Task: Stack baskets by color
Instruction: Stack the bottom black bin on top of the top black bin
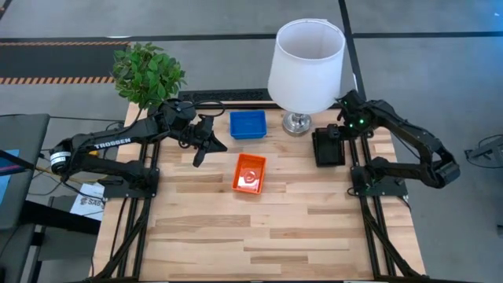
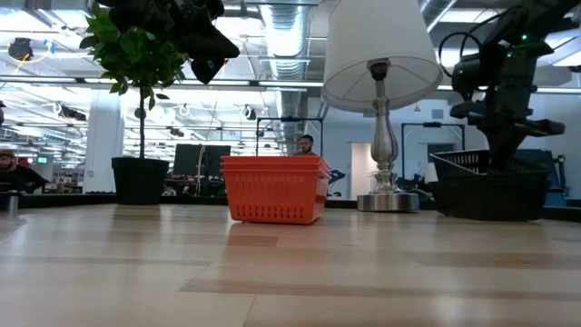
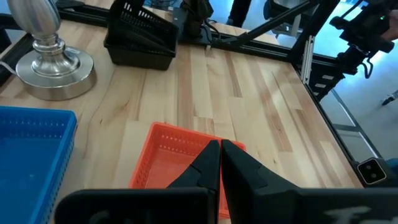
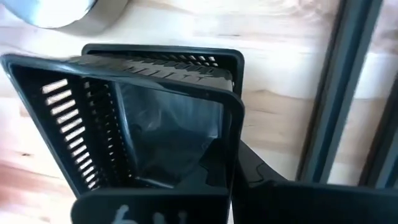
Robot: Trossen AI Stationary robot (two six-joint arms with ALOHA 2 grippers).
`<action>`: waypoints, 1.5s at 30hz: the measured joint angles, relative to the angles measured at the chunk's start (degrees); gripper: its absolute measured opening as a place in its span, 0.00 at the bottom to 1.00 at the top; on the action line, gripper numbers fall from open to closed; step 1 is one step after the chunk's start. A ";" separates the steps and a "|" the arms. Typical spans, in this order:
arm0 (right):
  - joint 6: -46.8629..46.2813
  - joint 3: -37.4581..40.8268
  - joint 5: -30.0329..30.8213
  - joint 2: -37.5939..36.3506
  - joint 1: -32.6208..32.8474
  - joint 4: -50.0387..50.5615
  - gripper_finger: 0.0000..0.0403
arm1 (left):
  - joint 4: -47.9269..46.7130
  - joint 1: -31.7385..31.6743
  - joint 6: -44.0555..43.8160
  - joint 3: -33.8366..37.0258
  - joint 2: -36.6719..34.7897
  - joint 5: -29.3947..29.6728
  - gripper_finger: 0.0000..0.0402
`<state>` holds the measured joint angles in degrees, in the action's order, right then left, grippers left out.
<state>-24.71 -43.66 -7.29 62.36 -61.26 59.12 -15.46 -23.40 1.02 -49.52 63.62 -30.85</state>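
Seen from above, wooden table (image 1: 259, 228) filling the lower centre of the frame, dark arms at either side. Left gripper (image 1: 206, 145) left of centre, above the tabletop, fingers (image 3: 208, 163) pressed together and holding nothing; in the left wrist view, tips poised over the far rim of the red-orange baskets (image 1: 249, 173). Red-orange baskets just left of centre in the high view, nested together, at centre in the low view (image 2: 275, 189), resting flat on the wood. Blue baskets (image 1: 247, 124) above them in the high view, toward the upper centre, just beside the lamp base (image 1: 297, 123) and apart from the red-orange ones. Black baskets (image 1: 328, 146) at right of centre in the high view, at far right in the low view (image 2: 490, 186). Right gripper (image 1: 340, 130) at the upper edge of the black baskets, fingers closed on the rim of the top black basket (image 4: 149, 124), that basket tilted up out of the one beneath it in the right wrist view. White lampshade (image 1: 306, 64) at upper centre, overhanging the base. Potted plant (image 1: 148, 75) at upper left, by the table's far corner. People far off in the room in the low view, behind the baskets.
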 joint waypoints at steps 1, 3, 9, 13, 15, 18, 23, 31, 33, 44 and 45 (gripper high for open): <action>0.70 0.00 0.14 0.18 -0.52 0.06 0.01 | 0.00 0.01 0.00 0.00 0.00 0.00 0.00; 1.28 0.00 0.22 0.79 -1.22 0.01 0.02 | 0.01 0.01 0.00 0.00 0.01 0.00 0.00; 2.93 -0.02 0.25 1.78 -1.59 -0.18 0.15 | 0.00 0.00 -0.31 0.00 0.02 0.00 0.00; 4.22 -0.02 0.18 1.78 -1.39 -0.37 0.23 | 0.00 0.00 -1.11 0.00 0.02 -0.02 0.00; 5.10 -0.02 0.13 1.78 -1.39 -0.45 0.26 | 0.00 0.02 -1.18 0.00 0.02 -0.04 0.00; 5.14 -0.17 0.11 1.74 -1.40 -0.53 0.33 | -0.02 0.02 -1.25 0.00 0.02 -0.04 0.00; 5.48 -3.89 0.04 1.04 -1.21 0.90 0.42 | -0.02 0.02 -1.25 0.00 0.02 -0.04 0.00; -1.82 -0.22 6.73 -4.98 10.77 -5.45 0.42 | -0.04 0.02 -1.22 0.00 0.02 0.57 0.00; -4.56 2.13 11.13 -6.71 13.76 -7.65 0.38 | -0.04 0.02 -1.25 0.00 0.02 1.16 0.00; -7.94 12.77 22.41 -13.35 21.99 -31.90 0.03 | -0.02 0.13 -2.09 0.00 0.02 1.82 0.00; -8.30 13.65 23.48 -13.10 22.64 -33.21 0.03 | -0.04 0.14 -2.28 0.00 0.02 1.91 0.00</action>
<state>-33.01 -30.01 16.19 49.26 -38.62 25.92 -15.51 -23.26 -1.26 -49.52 63.64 -28.94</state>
